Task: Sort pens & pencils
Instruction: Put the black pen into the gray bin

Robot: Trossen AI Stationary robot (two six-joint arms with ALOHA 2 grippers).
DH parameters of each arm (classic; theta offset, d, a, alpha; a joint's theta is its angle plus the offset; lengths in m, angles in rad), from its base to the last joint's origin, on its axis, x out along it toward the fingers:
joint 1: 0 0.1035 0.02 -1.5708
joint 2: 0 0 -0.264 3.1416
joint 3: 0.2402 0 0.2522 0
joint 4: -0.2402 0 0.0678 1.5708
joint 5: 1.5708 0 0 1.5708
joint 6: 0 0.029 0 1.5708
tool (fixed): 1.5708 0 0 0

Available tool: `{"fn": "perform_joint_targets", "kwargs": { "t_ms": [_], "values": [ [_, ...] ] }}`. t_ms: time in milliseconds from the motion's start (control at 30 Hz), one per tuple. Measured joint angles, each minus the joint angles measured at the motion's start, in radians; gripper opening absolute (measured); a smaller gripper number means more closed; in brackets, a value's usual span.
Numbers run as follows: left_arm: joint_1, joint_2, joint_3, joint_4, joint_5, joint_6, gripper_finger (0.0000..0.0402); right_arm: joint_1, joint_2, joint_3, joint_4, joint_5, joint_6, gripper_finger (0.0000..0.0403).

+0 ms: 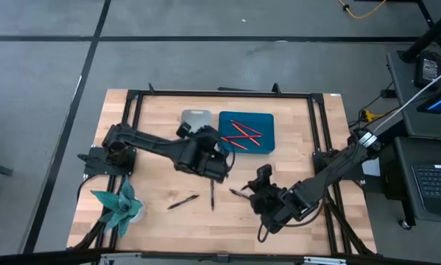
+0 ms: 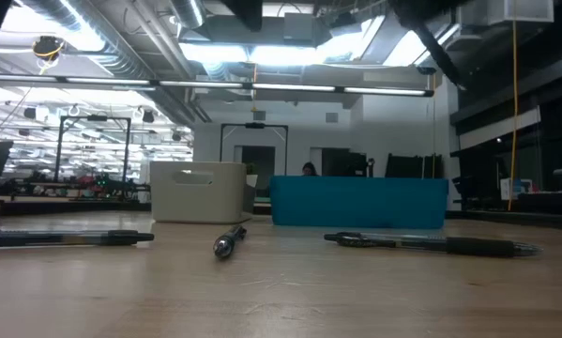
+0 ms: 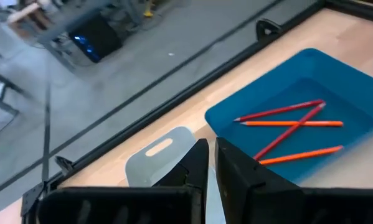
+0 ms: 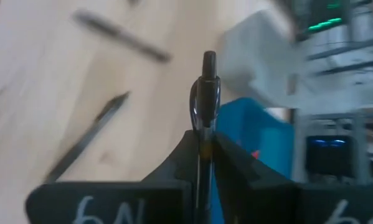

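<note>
Sorting is partly done: four pencils (image 1: pixel 242 135) lie in the blue tray (image 1: pixel 268 120); the right gripper (image 4: pixel 203 146) pinches a pen (image 4: pixel 205 93) upright between its fingers; three pens (image 1: pixel 183 201) remain on the counter (image 1: pixel 154 221) beyond them; the left gripper (image 3: pixel 211 163), fingers pressed together, hovers beside the grey tray (image 3: pixel 158 155).
</note>
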Motion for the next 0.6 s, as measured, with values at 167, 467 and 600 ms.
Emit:
{"fn": "perform_joint_targets", "kwargs": {
  "t_ms": [167, 467, 600],
  "values": [
    [-0.007, 0.001, -0.122, 0.013, -0.089, -0.208, 0.0023, 0.003, -0.029, 0.000, 0.075, 0.118, 0.026, 0.0035],
    [-0.012, -0.075, -0.131, 0.063, -0.099, -0.235, 0.0023, 0.004, -0.034, -0.013, 0.093, 0.178, 0.053, 0.0035],
    [-0.049, -0.154, -0.130, 0.148, -0.118, -0.160, 0.0023, 0.003, -0.034, -0.031, 0.088, 0.189, 0.076, 0.0035]
  ]
}}
